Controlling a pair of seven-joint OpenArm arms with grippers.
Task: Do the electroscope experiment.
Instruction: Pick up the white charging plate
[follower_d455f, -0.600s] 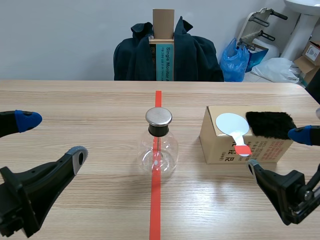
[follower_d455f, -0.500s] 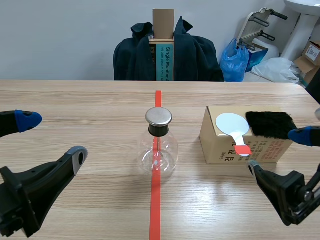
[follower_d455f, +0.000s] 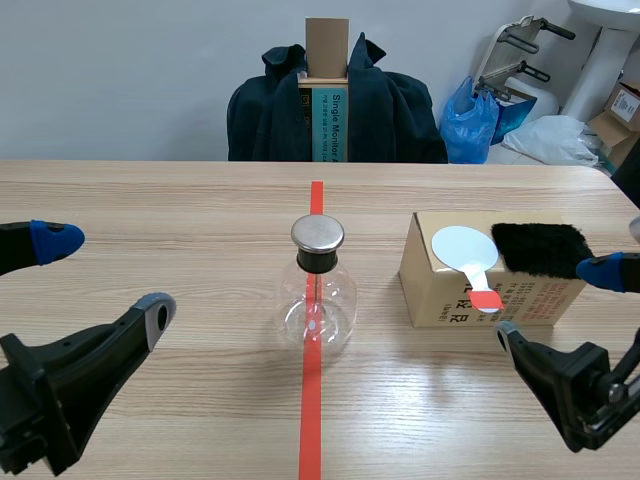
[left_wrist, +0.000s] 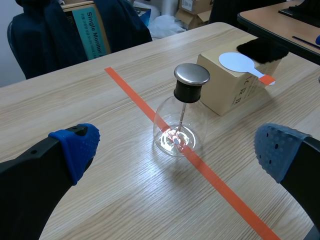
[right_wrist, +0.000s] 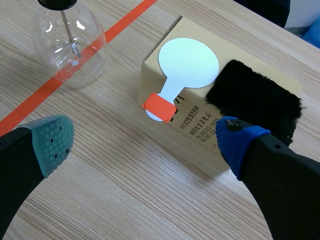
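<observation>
Both arms sit low at the near corners, and neither has hold of anything. The left gripper (follower_d455f: 105, 275), lower left of the scene view, stands wide open and empty. The right gripper (follower_d455f: 552, 300), lower right, is just as wide and just as empty.

Dead centre, the flask (follower_d455f: 315, 300) stands upright on the tape line (follower_d455f: 311, 420). Its cap (follower_d455f: 318, 234) is on top, and a thin rod (left_wrist: 181, 116) hangs from it down inside the glass. That spot looks deliberate: on the middle mark either arm can reach it, and the cap faces up where a charged thing can be brought close.

Right of centre is the box (follower_d455f: 440, 290), well apart from the flask. It serves as a stand. The paddle (follower_d455f: 463, 247) lies flat on top with its red handle (right_wrist: 160, 105) poking out over the near edge, so fingers could close on it without scraping the table. The fur (follower_d455f: 540, 248) lies just beside the paddle on the same top.

In the right wrist view the box is ahead of the open fingers, one blue pad (right_wrist: 235, 137) hanging near the fur.

My read is that the experiment hasn't begun: nothing is lifted and nothing is near the cap. The right arm looks placed for the first grab, likely that overhanging handle, and it would need to come in level with it. In the left wrist view the flask sits ahead of the spread fingers, so that arm seems parked to steady the glass or simply wait.
</observation>
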